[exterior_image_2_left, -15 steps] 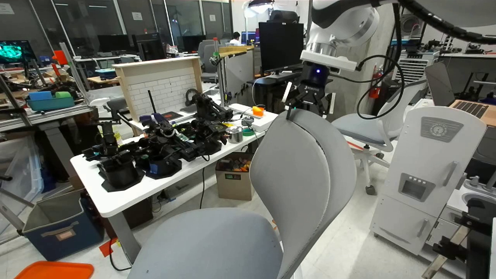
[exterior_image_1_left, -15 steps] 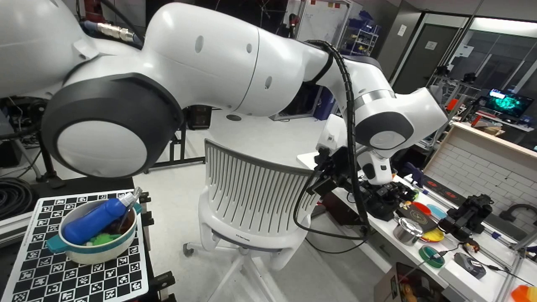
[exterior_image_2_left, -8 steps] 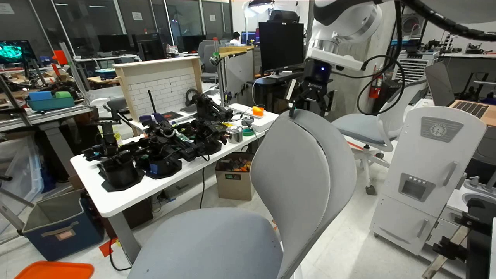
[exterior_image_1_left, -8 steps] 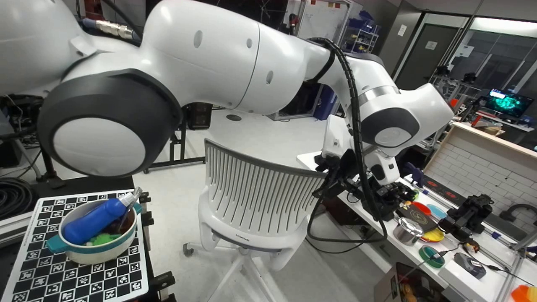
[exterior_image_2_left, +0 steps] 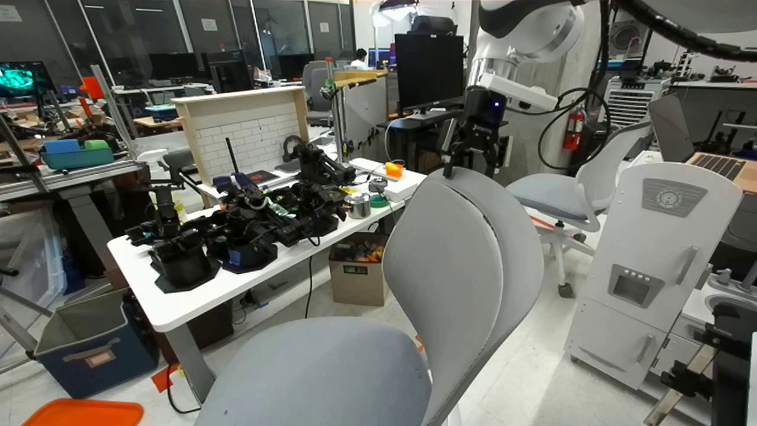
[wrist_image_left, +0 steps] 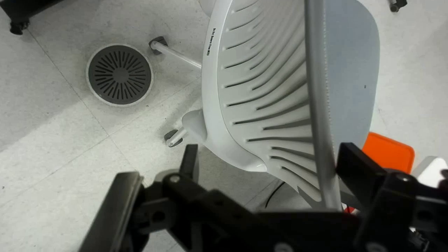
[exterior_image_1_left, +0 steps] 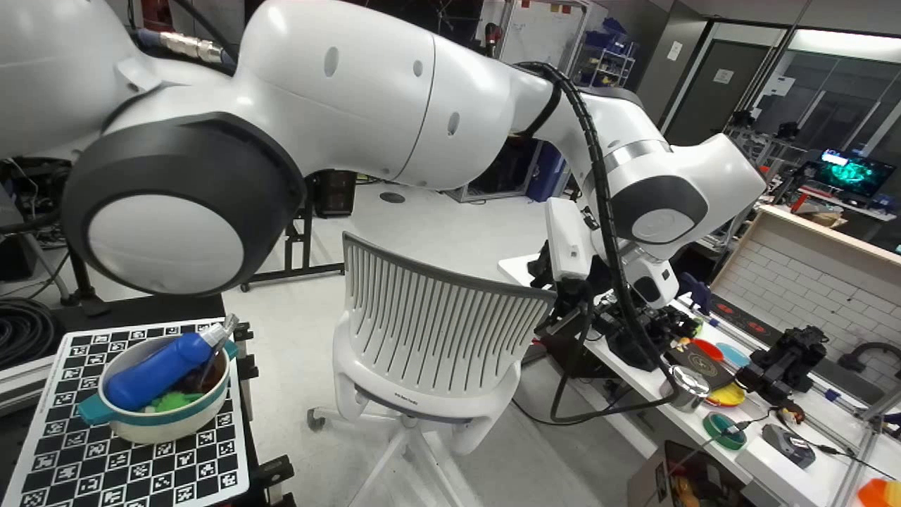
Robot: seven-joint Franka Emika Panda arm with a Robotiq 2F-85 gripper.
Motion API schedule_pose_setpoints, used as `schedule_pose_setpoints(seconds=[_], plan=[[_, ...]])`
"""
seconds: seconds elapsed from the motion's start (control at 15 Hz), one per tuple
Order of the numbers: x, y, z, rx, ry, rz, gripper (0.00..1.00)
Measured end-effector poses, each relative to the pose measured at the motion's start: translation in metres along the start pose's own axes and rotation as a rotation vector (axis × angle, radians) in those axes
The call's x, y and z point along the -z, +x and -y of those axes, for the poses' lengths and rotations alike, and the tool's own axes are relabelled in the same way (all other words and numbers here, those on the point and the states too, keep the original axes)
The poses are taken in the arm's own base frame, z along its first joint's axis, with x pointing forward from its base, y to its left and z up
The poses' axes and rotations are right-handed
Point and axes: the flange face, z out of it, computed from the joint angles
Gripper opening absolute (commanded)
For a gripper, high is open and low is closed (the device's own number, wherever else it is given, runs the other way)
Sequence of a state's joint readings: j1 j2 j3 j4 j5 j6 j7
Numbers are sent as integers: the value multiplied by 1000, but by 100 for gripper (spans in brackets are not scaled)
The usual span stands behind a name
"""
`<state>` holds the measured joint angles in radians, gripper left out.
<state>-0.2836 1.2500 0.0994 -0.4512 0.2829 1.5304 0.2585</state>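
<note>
Office chair [exterior_image_2_left: 378, 361] stands upright on floor [wrist_image_left: 52, 196], near long edge of white table [exterior_image_2_left: 139, 287]. Gripper [wrist_image_left: 267, 156] at backrest [wrist_image_left: 269, 91]: fingers apart, top edge seemingly between them, close to one finger, near one end of edge; contact cannot be told. Judged early: backrest seemingly reached and straddled; hold not yet taken, fingers open.

Robotics lab: tabletop robot arms [exterior_image_2_left: 184, 260]
</note>
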Motion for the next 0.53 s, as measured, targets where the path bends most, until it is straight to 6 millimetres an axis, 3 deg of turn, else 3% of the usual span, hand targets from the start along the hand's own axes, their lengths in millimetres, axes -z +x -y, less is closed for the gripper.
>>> schedule_pose_setpoints(seconds=[0.07, 0.2, 0.53], plan=[[0, 0, 0, 10, 0, 0, 75], [0, 0, 0, 27, 0, -1, 66], [8, -3, 9, 48, 4, -11, 28]])
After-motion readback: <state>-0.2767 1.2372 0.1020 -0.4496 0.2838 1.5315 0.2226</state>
